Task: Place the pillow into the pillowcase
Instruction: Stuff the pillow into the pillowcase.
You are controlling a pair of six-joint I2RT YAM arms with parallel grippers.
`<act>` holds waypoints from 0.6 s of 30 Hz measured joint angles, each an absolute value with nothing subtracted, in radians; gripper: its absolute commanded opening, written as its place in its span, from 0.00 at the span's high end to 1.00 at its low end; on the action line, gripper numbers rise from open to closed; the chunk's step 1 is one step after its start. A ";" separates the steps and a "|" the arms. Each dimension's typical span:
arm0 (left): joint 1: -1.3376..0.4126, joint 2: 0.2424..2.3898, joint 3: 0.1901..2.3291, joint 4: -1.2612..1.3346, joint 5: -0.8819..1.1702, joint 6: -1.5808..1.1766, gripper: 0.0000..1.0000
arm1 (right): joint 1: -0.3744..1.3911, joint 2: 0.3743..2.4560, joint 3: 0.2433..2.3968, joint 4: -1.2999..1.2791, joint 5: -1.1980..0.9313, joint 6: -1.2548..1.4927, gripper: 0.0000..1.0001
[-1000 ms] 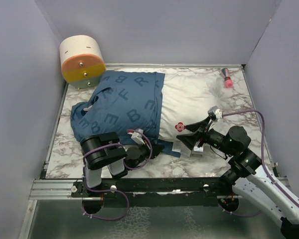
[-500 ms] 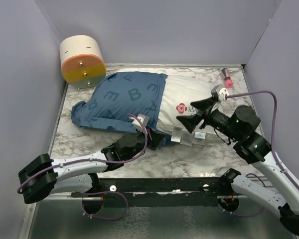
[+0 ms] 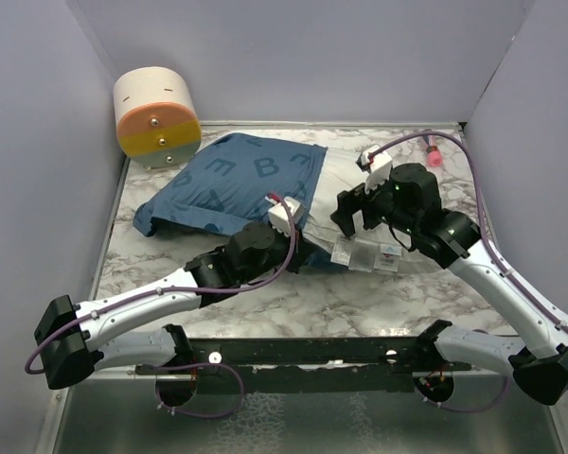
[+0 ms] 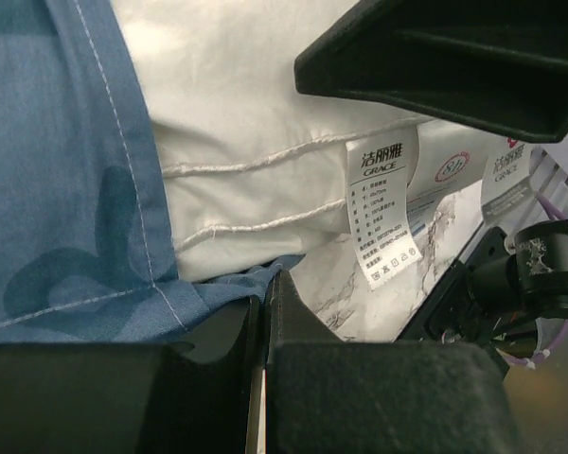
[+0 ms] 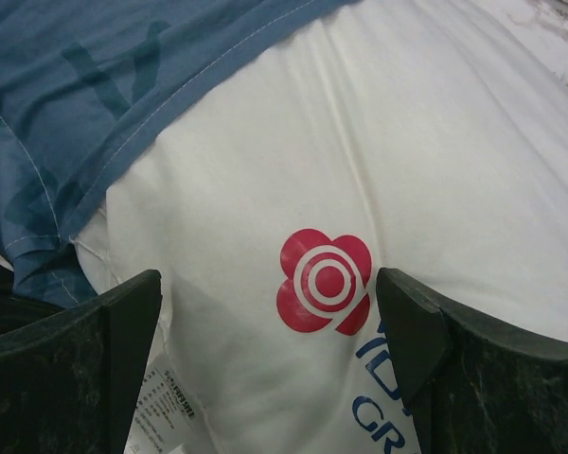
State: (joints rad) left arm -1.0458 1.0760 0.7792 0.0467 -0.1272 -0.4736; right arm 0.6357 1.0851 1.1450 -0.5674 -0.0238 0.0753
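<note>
The pillow (image 3: 333,182) lay across the far half of the table (image 3: 360,303). Its left part was inside the pillowcase (image 3: 229,180) and its right end was bare and white. My left gripper (image 4: 263,312) was pinched shut on the near hem of the pillowcase, where the blue edge met the pillow's seam, just left of the care label (image 4: 383,213). My right gripper (image 5: 270,307) stood wide open over the bare end, one finger on either side of the red flower logo (image 5: 327,281). I could not tell whether the pads were touching the fabric.

The step, as I judged it, was to draw the case further right over the pillow. To do that well, I reckoned the right gripper should press down and pin the plump end so the pillow could not slide along with the cloth. The left should then pull the hem to the right, low along the near edge. The pinch was thin, so a hard tug might have slipped it. The far side of the hem was held by nothing, so I expected the case to skew and need a second pull there.
</note>
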 measured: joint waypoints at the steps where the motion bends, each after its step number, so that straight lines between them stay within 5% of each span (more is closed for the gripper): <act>1: -1.044 1.083 0.795 0.028 -0.118 -0.468 1.00 | 0.636 1.084 1.145 -0.578 -0.011 0.074 0.17; 9: -1.004 1.153 0.939 -0.095 -0.042 -0.435 1.00 | 0.633 1.140 1.077 -0.513 0.030 0.089 0.93; 18: -0.899 1.306 1.172 -0.237 0.086 -0.434 1.00 | 0.612 1.150 0.956 -0.196 -0.091 0.207 0.99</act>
